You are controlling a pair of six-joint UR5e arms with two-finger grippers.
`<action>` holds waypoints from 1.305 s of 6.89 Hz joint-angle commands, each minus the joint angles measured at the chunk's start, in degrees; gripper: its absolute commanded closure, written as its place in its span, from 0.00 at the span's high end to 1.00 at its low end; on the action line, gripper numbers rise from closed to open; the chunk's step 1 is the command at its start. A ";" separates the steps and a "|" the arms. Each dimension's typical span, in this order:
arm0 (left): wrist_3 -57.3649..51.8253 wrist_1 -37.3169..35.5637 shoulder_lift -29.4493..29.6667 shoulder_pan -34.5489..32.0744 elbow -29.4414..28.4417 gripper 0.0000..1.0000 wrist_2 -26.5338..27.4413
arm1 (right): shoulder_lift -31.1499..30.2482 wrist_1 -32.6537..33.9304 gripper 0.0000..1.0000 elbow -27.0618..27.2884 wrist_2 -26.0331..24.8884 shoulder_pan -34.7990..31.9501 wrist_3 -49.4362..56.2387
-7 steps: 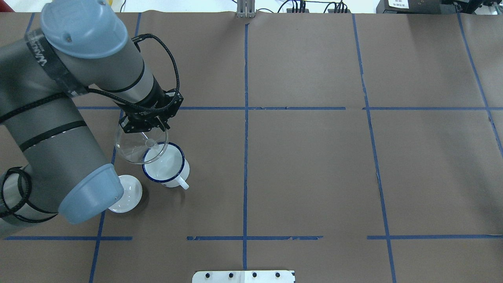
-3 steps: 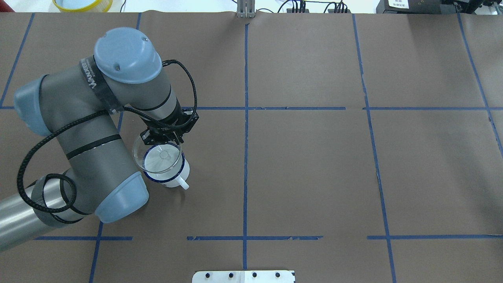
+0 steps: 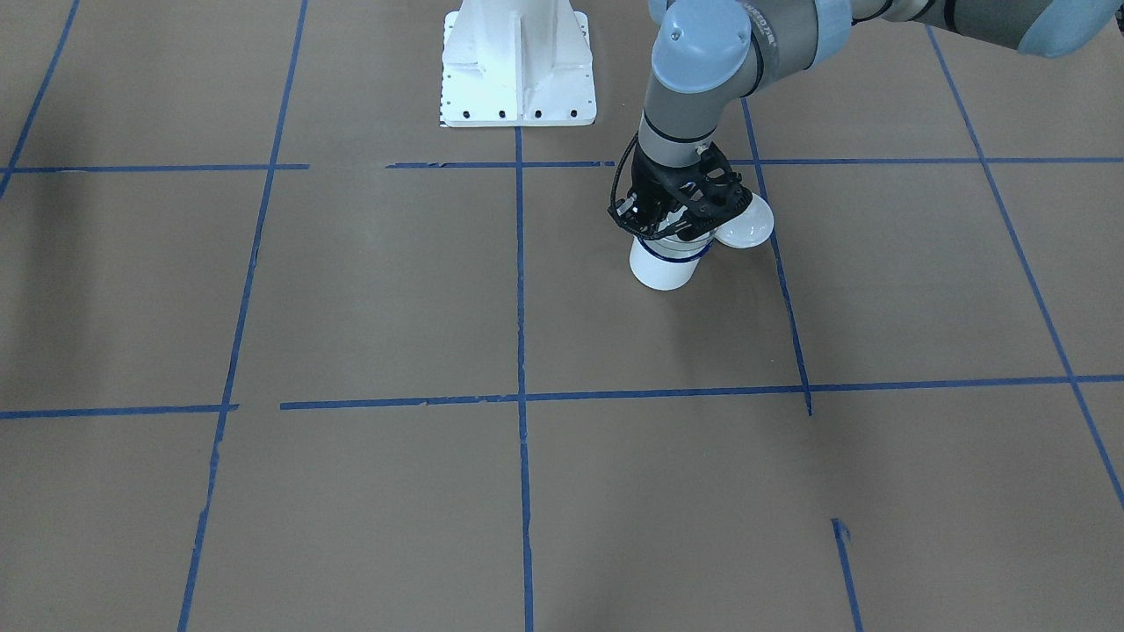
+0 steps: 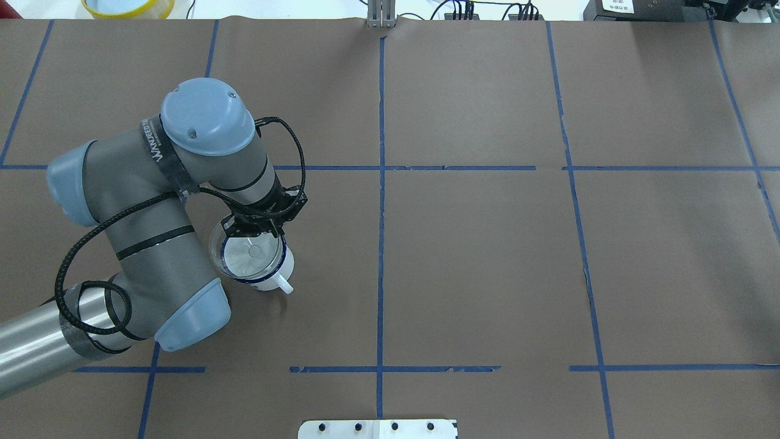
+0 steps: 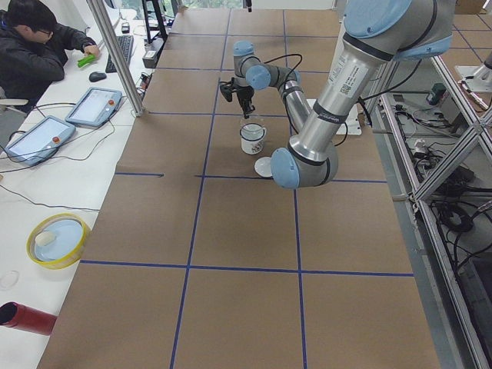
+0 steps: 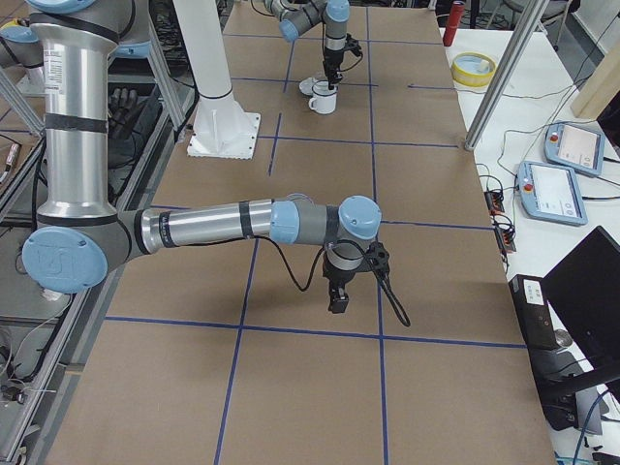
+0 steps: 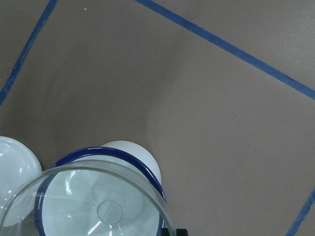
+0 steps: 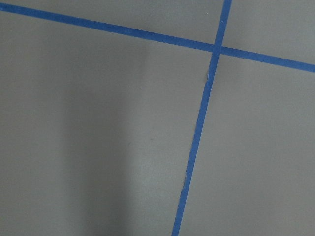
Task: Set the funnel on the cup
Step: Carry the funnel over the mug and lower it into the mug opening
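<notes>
The clear funnel (image 4: 248, 252) hangs centred over the mouth of the white mug with the dark blue rim (image 4: 284, 266); whether it rests on the rim I cannot tell. My left gripper (image 4: 255, 230) is shut on the funnel's far rim, right above the cup (image 3: 665, 266). In the left wrist view the funnel's rim (image 7: 147, 189) overlaps the cup's blue rim (image 7: 129, 157). The cup's handle points toward the robot's side. My right gripper (image 6: 337, 302) shows only in the exterior right view, well above bare table far from the cup; I cannot tell if it is open.
A round white lid (image 3: 747, 224) lies right beside the cup, also seen in the left wrist view (image 7: 14, 162); my left arm hides it in the overhead view. A yellow dish (image 4: 128, 6) sits off the table's far left corner. A person sits at the side desk (image 5: 34, 54).
My left gripper lowered the funnel toward the cup's mouth. The left elbow now covers the lid.
</notes>
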State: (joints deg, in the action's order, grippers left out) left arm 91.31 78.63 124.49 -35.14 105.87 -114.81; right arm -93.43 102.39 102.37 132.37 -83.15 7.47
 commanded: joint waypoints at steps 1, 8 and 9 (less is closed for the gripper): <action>-0.25 0.38 -0.22 0.68 -0.31 0.00 0.02 | 0.00 0.00 1.00 0.03 0.00 0.00 0.00; -0.25 0.91 -0.13 1.04 -1.45 0.48 0.28 | 0.00 0.00 1.00 0.03 0.00 0.00 0.00; -0.25 1.09 -0.13 1.04 -1.45 0.67 0.28 | 0.09 0.00 1.00 0.03 0.00 0.00 0.00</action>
State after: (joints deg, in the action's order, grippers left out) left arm 91.05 79.45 124.33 -34.11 104.46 -114.54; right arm -93.41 102.39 102.39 132.36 -83.15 7.47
